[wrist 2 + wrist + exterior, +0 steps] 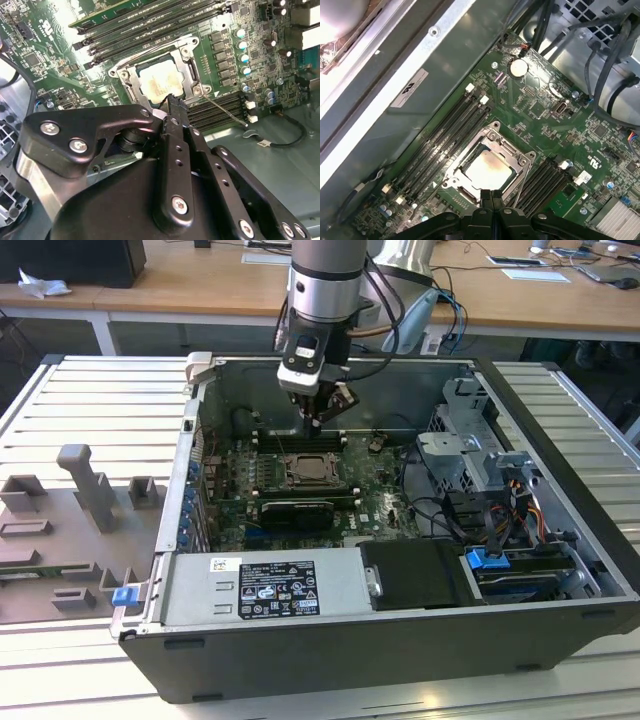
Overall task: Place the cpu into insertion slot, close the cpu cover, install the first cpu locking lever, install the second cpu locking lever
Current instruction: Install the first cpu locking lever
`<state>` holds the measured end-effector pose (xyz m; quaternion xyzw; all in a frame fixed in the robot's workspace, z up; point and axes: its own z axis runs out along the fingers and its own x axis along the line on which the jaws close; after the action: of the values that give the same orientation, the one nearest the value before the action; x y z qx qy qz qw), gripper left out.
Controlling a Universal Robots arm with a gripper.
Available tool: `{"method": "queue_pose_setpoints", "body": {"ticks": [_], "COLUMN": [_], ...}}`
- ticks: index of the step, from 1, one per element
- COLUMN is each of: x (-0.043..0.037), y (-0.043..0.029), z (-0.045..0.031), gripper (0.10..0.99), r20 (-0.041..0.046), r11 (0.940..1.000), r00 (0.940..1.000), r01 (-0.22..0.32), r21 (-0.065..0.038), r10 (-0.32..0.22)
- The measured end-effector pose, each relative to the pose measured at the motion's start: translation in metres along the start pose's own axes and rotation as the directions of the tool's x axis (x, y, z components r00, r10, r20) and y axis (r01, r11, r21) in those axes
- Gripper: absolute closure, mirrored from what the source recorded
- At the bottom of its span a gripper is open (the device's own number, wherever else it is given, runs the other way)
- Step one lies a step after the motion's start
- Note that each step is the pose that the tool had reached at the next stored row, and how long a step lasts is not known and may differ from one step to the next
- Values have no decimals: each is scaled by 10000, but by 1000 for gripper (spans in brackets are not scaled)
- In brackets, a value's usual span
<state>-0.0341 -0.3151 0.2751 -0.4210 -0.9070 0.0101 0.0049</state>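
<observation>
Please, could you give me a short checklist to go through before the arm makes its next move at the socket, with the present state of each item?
1. The cpu sits inside the insertion slot: ok.
2. The cpu cover lies flat over the cpu, whose pale top shows through its window: ok.
3. The tool is shut and carries nothing: ok.
4. The tool's tip is at the socket's edge and free of contact: cannot tell.
5. The wire lever beside the socket is hooked down: no.

Open computer case (350, 660) holds green motherboard (378, 495) with black memory slots (439, 141).
</observation>
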Motion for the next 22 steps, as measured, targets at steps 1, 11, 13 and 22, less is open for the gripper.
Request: {"method": "queue_pose_setpoints", "body": {"ticks": [1, 11, 13, 22], "x": [0, 0, 0, 0], "y": [0, 0, 0, 0], "z": [0, 1, 1, 1], "gripper": [980, 980, 980, 980], "r20": [2, 9, 10, 22], "r11": [10000, 9992, 9989, 9954], "r00": [10000, 9992, 9989, 9954], "r01": [82, 405, 473, 954], "r21": [0, 0, 0, 1], "r10": [-82, -405, -473, -954]}}
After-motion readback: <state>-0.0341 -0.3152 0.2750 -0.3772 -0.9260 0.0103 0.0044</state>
